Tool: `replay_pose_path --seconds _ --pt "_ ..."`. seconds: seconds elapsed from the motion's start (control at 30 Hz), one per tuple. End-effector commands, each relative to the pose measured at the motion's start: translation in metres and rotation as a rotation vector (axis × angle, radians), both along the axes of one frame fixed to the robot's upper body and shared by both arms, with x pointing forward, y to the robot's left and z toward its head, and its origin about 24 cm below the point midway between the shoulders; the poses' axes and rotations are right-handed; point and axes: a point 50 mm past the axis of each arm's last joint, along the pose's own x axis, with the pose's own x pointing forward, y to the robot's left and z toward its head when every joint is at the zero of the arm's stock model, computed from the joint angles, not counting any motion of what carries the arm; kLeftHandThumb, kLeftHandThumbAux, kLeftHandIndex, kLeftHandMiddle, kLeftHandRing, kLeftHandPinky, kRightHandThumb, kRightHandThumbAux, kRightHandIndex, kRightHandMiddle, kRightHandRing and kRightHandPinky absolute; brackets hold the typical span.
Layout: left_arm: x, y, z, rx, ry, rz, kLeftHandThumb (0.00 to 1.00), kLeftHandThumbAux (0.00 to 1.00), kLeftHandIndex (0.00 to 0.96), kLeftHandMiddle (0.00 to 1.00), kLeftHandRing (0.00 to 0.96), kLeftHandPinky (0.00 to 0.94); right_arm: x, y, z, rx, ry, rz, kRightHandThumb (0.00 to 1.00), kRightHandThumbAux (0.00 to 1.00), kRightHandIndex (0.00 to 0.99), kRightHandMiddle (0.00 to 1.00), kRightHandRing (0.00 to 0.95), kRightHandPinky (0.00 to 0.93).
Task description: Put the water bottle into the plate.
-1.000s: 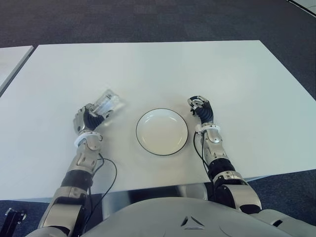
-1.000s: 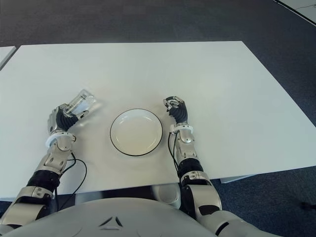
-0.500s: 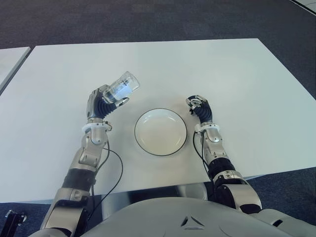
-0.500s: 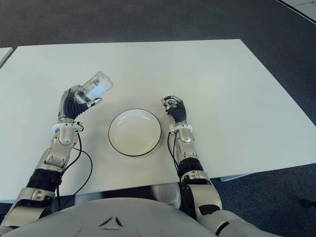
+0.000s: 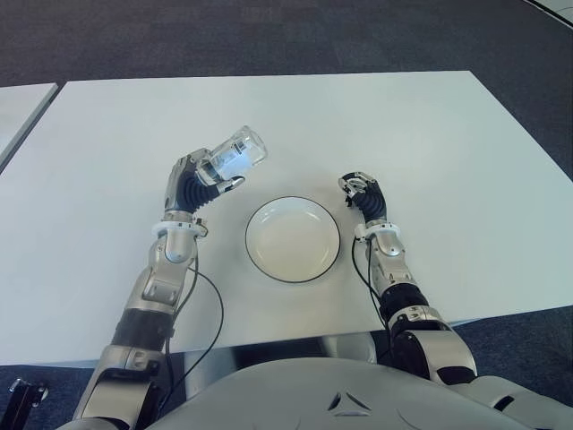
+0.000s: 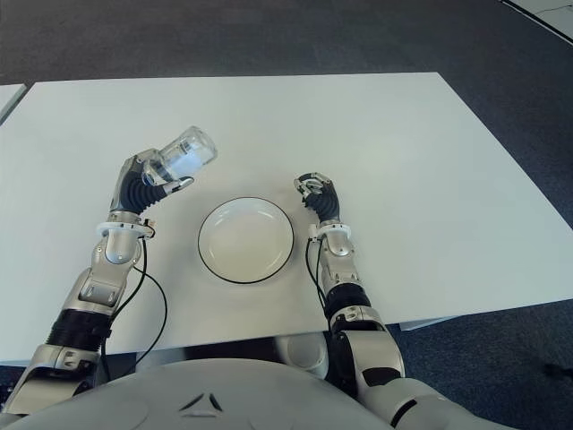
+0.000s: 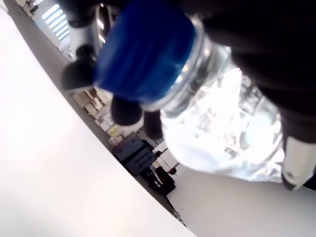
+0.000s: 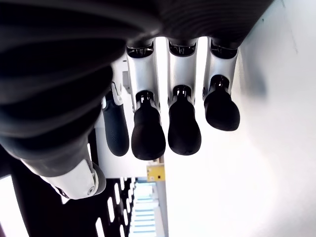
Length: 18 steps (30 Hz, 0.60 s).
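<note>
My left hand is shut on a clear plastic water bottle with a blue cap. It holds the bottle tilted in the air, left of and above the white plate with a thin dark rim. The plate lies on the white table and holds nothing. My right hand shows just right of the plate, its fingers curled with nothing in them.
Dark carpet surrounds the table. The corner of a second pale table shows at the far left. A black cable hangs from my left forearm over the table's near edge.
My left hand has lifted the bottle off the table and carried it up and to the right, toward the plate. The right hand has stayed in place.
</note>
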Motion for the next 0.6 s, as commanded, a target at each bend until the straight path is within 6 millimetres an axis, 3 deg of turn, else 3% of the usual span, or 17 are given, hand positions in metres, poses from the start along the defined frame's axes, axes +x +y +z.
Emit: replay_pose_path --seconds 0.03,0.6 --pt "-0.005 -0.023 0.003 -0.014 -0.016 -0.089 0.746 0.698 0.443 0.882 0.877 0.848 -0.024 -0.003 -0.034 0.003 0.178 -0.009 0.700 0.730 0.438 0.788 0.774 0.752" --pt "-0.006 -0.055 -0.007 0.066 0.077 -0.315 0.748 0.697 0.443 0.880 0.879 0.860 -0.023 0.001 -0.033 0.008 0.176 -0.020 0.703 0.727 0.439 0.792 0.776 0.774"
